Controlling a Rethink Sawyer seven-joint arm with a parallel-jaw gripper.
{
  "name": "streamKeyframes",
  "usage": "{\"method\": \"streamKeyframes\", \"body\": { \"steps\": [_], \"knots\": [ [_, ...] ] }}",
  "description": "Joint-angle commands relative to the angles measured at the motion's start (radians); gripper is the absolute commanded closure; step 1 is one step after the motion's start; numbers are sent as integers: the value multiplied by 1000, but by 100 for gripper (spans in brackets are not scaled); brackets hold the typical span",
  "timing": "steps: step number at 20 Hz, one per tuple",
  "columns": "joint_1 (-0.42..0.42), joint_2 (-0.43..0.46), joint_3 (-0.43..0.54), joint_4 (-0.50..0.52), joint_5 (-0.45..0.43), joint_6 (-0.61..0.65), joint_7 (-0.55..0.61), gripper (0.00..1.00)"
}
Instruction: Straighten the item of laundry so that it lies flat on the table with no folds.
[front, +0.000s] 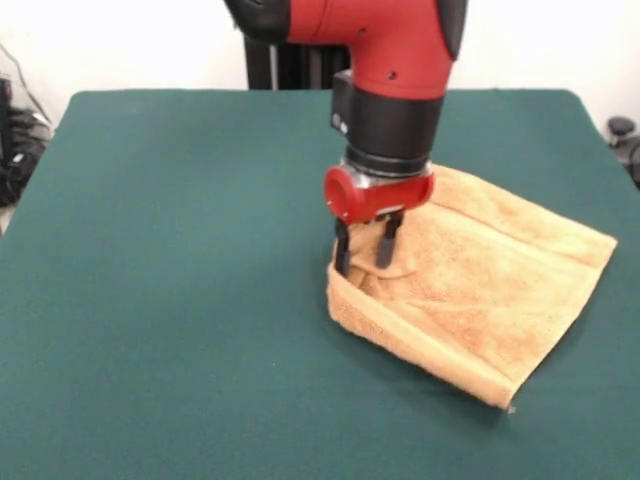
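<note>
The tan-orange terry towel (480, 290) lies on the dark green table (170, 260), right of the middle. Its left edge is lifted and folded, forming a raised ridge; a smoother woven band runs along the near edge. A small white tag (511, 408) shows at the near corner. My gripper (364, 252) comes down from above at the towel's raised left edge, with the two dark fingers (343, 250) spread wide apart. The red and black arm hides the towel's far left corner.
The table's far edge runs below a white wall. Dark cables and gear (20, 140) sit off the table's left side, and a dark object (625, 135) sits off the right side.
</note>
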Motion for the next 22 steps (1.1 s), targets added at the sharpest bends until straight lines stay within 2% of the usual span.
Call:
{"method": "streamKeyframes", "body": {
  "steps": [1,6,12,15,18,22],
  "knots": [
    [35,27,-69,-48,-160,186,-211,0],
    [56,-53,-93,-48,-188,295,-284,0],
    [83,-85,-79,-74,-229,386,-328,0],
    [70,-104,-29,-84,-240,374,-344,0],
    [22,-108,78,-80,-191,298,-323,0],
    [6,-111,131,-87,-156,284,-317,0]
  ]
}}
